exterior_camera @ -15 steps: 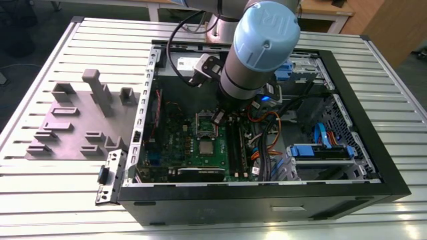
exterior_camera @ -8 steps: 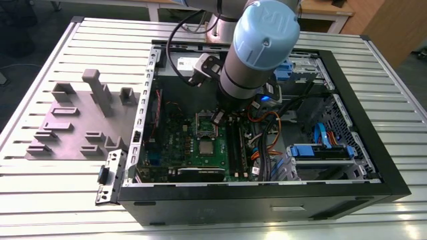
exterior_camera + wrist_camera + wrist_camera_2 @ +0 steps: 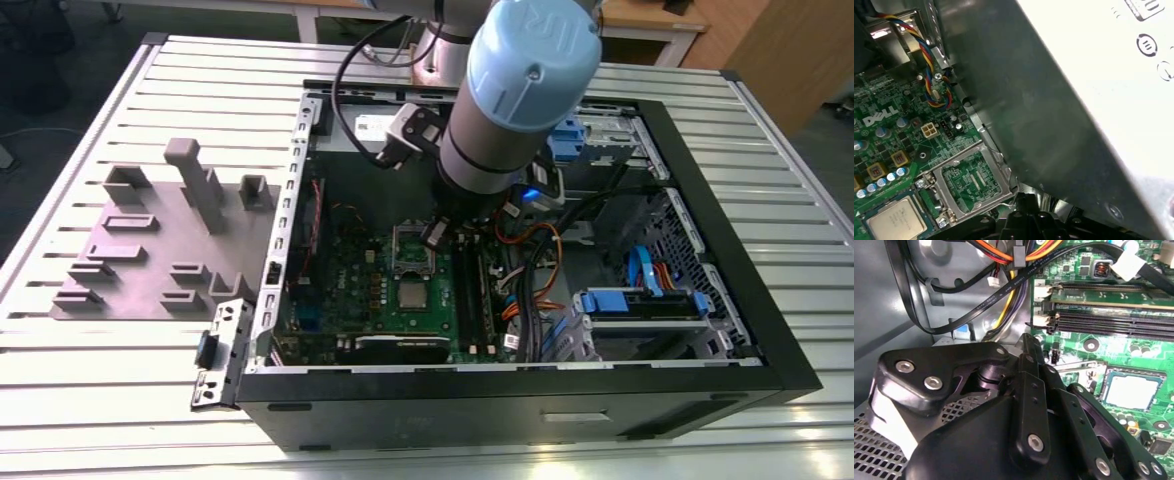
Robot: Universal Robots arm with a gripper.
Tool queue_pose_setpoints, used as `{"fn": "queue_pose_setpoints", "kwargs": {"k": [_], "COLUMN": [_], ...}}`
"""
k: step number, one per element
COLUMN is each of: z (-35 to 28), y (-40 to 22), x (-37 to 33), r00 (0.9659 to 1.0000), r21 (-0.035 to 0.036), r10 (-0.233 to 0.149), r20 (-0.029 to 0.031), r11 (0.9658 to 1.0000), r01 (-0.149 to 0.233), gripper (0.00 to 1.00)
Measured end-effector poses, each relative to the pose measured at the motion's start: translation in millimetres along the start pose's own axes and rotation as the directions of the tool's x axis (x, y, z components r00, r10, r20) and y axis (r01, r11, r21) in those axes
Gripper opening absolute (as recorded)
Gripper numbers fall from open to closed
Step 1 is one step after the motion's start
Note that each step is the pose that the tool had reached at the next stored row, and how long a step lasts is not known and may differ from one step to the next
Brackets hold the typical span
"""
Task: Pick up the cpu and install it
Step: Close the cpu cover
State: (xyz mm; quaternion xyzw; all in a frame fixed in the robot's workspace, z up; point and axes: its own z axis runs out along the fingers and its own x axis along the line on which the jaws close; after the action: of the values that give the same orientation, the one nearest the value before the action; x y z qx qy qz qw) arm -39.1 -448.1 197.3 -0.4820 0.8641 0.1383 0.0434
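Arm: the robot arm (image 3: pixel 514 110) reaches steeply down from the far side into the open computer case (image 3: pixel 534 400), its blue-capped joint uppermost.
Gripper: the gripper (image 3: pixel 438 235) hangs low over the green motherboard (image 3: pixel 354 300), near the open socket frame (image 3: pixel 411 255); in the second wrist view its black fingers (image 3: pixel 1034 390) lie pressed together, with nothing between them.
CPU: the cpu (image 3: pixel 412 294) lies flat on the motherboard, just on the near side of the socket frame and apart from the gripper; in both wrist views its silvery top faces up.
CPU axis: square, so no long axis; its edges run parallel to the socket frame's sides.
Memory slots: the memory slots (image 3: pixel 470 290) stand just to the exterior view's right of the cpu.
Fixture: a grey fixture block (image 3: pixel 160 240) sits outside the case on the exterior view's left.
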Motion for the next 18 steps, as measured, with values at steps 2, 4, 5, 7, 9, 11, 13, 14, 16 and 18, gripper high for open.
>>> {"fn": "queue_pose_setpoints", "kwargs": {"k": [2, 4, 5, 7, 9, 11, 13, 14, 16, 18], "z": [-1.4, -3.2, -4.4, -6.5, -8.4, -9.6, -10.6, -11.2, -12.4, -13.8], "y": [0.4, 1.0, 1.4, 2.2, 2.9, 3.5, 4.0, 4.3, 4.8, 5.4], "x": [-0.1, -0.4, -0.6, -0.9, -1.1, -1.2, -1.3, -1.3, -1.3, -1.4], "r00": [1.0000, 1.0000, 1.0000, 1.0000, 1.0000, 1.0000, 0.9999, 0.9999, 0.9999, 0.9998], "r21": [0.0011, 0.0014, 0.0015, 0.0018, 0.0023, 0.0031, 0.0046, 0.0056, 0.0075, 0.0093], "r10": [0.000, 0.001, 0.001, 0.001, 0.001, 0.001, 0.001, 0.001, 0.002, 0.002], "r20": [-0.0035, -0.0048, -0.0054, -0.0063, -0.0076, -0.0087, -0.0110, -0.0126, -0.0157, -0.0186], "r11": [1.0000, 1.0000, 1.0000, 1.0000, 1.0000, 1.0000, 1.0000, 1.0000, 1.0000, 1.0000], "r01": [0.000, -0.001, -0.001, -0.001, -0.001, -0.001, -0.001, -0.001, -0.002, -0.002], "gripper": [0.11, 0.11, 0.11, 0.11, 0.11, 0.11, 0.11, 0.11, 0.11, 0.11]}}
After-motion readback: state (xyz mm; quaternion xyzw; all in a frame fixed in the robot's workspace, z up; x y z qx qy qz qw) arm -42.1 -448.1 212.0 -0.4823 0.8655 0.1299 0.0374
